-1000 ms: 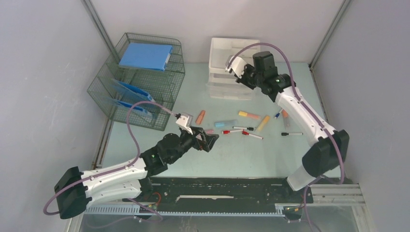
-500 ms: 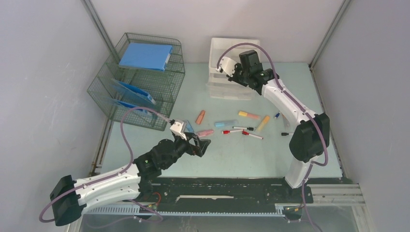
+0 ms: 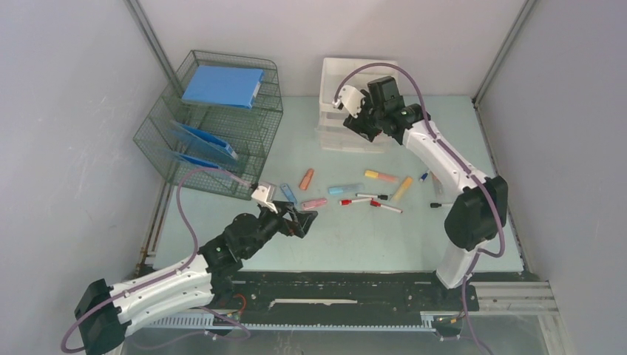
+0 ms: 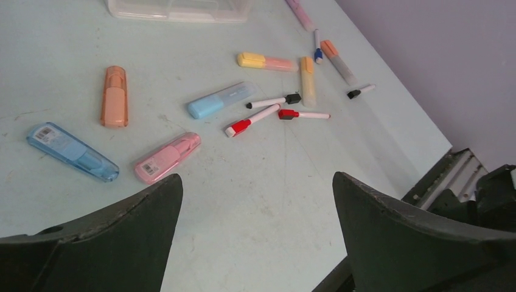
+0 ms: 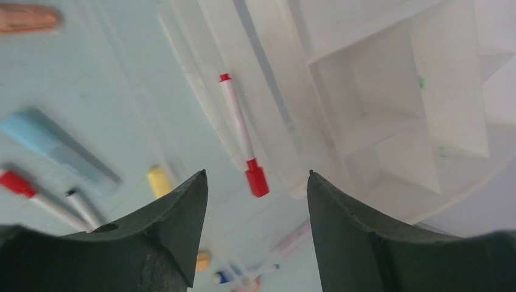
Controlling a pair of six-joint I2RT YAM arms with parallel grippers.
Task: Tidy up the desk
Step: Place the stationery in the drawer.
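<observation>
The desk (image 3: 370,244) is pale mint green, and highlighters and markers lie scattered across its middle. My left gripper (image 3: 303,220) hovers open and empty just near of a pink highlighter (image 4: 167,157) and a blue one (image 4: 72,152). Its jaws (image 4: 255,182) frame bare desk. My right gripper (image 3: 355,122) is over the clear plastic organizer (image 3: 353,89) at the back. Seen from the right wrist, it (image 5: 255,176) is open, and a red-capped marker (image 5: 242,143) lies free below in the organizer's shallow tray (image 5: 201,91), touching neither finger.
An orange highlighter (image 3: 306,178), a light blue one (image 3: 344,189), a yellow-pink one (image 3: 381,176), an orange-yellow one (image 3: 402,189) and thin red-capped (image 3: 385,207) and black-capped (image 3: 446,205) markers lie mid-desk. A wire rack (image 3: 214,122) with blue folders stands back left. A black rail (image 3: 340,288) runs along the near edge.
My right gripper has opened over the organizer, and the red-capped marker now lies free beneath it. My left arm has drawn back toward the near left, still open.
</observation>
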